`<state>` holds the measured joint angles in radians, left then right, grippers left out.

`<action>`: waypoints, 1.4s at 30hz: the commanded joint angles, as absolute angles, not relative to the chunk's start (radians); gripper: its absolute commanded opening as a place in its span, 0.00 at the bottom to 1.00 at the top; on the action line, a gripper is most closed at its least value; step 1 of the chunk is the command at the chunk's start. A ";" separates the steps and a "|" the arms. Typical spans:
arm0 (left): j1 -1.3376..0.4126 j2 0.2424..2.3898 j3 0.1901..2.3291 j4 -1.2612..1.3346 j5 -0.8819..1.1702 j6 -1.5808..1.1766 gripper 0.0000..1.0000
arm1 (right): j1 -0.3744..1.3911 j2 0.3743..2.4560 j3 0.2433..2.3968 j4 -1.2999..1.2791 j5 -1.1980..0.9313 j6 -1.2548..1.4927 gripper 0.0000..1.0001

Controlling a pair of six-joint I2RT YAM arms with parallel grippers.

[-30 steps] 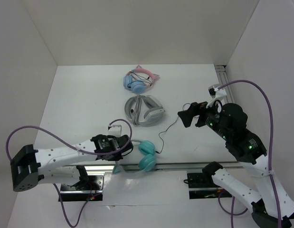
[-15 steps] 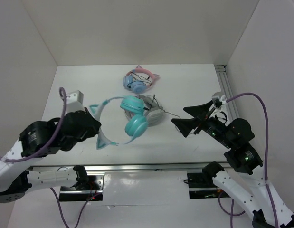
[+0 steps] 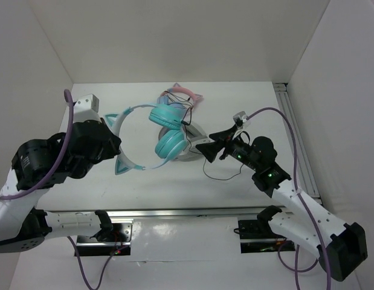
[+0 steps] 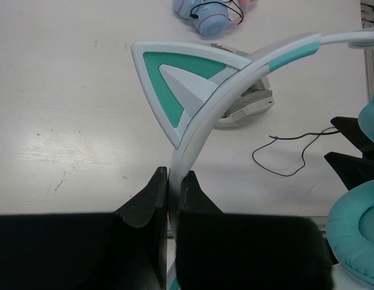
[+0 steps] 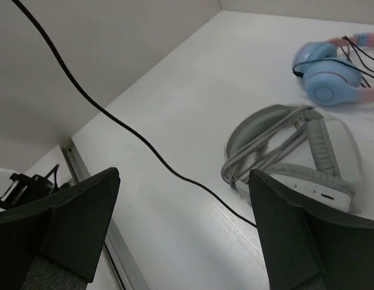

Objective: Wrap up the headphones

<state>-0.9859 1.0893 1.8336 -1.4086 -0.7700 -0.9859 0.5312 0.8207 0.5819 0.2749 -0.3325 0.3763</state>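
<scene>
The teal headphones (image 3: 170,144) with a white headband (image 3: 121,121) and cat ears hang in the air over the table's middle. My left gripper (image 3: 116,147) is shut on the headband (image 4: 235,84), its jaws (image 4: 173,181) pinching the band just below one cat ear (image 4: 174,72). The thin black cable (image 3: 223,175) drops from the ear cups and loops on the table. My right gripper (image 3: 209,145) is open wide and high by the cable. In the right wrist view the cable (image 5: 144,145) crosses the gap between the fingers (image 5: 183,217) untouched.
Grey-white headphones (image 3: 197,145) lie on the table under the teal cups, also in the right wrist view (image 5: 295,145). Blue-and-pink cat-ear headphones (image 3: 182,95) lie further back (image 5: 328,72). A metal rail (image 3: 205,211) runs along the front edge, another (image 3: 289,115) along the right.
My left arm has lifted the teal headphones from the front edge up and back over the table. My right gripper has moved left and down towards the trailing cable.
</scene>
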 commanded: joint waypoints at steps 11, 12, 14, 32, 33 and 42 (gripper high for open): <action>-0.973 1.028 1.902 -1.284 -0.698 -0.936 0.00 | 0.669 1.061 0.580 0.704 -0.459 0.322 0.81; -0.973 1.028 1.902 -1.270 -0.687 -0.936 0.00 | 0.669 1.074 0.571 0.713 -0.447 0.313 0.79; -0.973 1.028 1.913 -1.259 -0.678 -0.927 0.00 | 0.693 1.106 0.571 0.738 -0.437 0.301 0.77; -0.973 1.028 1.979 -1.240 -0.729 -0.946 0.00 | 0.693 1.138 0.476 0.750 -0.396 0.262 0.47; -0.973 1.028 1.979 -1.239 -0.729 -0.957 0.00 | 0.693 1.138 0.476 0.759 -0.396 0.262 0.41; -0.973 1.028 1.895 -1.243 -0.802 -1.094 0.00 | 0.765 1.193 0.511 0.640 -0.178 0.307 0.00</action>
